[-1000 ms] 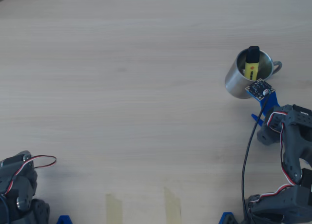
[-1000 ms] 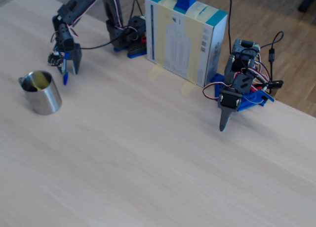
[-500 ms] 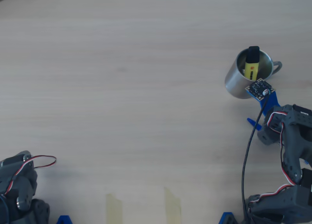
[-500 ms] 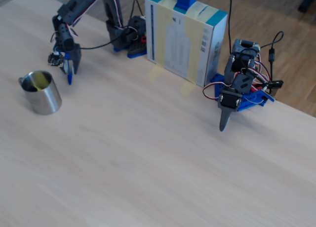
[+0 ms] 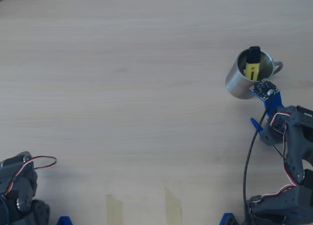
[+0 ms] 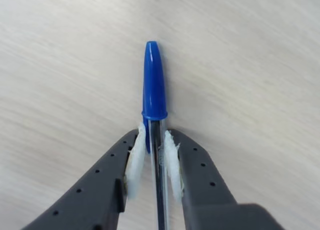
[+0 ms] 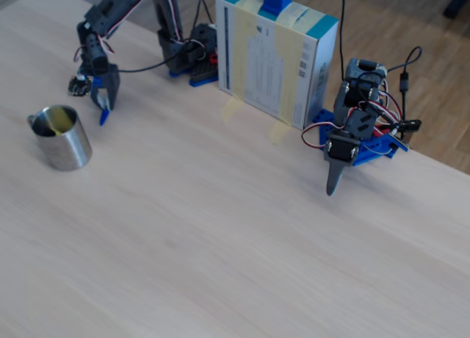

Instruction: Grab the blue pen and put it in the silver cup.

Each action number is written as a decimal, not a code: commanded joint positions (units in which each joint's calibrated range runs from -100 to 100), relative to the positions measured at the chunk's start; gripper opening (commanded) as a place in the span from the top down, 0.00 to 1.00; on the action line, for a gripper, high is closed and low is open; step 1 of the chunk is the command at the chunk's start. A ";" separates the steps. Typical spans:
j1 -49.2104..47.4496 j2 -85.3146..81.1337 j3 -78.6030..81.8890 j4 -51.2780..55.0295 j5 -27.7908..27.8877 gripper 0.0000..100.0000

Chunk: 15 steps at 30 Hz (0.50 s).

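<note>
A: Going left to right in the fixed view, what comes first?

B: The small shiny brushed-steel cup, standing upright on the pale wooden table, with something yellow inside. The overhead view shows it is a stubby yellow highlighter with a black cap, leaning in the cup.

A: And next?

B: Just right of the cup, the dark two-finger gripper points down at the table. It is pinching the thin blue-capped pen with a clear barrel; in the wrist view the white-padded fingers press the barrel from both sides, cap end sticking out past the tips.

A: Is the pen in the cup?

B: No, it is outside, beside it.

A: Further right?

B: A white and teal cardboard box, then a second arm folded at the table edge.
</note>
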 commanded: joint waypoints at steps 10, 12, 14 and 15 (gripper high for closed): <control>0.44 -0.14 0.81 0.52 -2.36 0.98; 0.36 -0.14 0.81 0.61 -2.51 0.98; 0.36 -0.14 0.81 0.61 -2.56 0.98; 0.36 -0.14 0.81 0.69 -2.62 0.98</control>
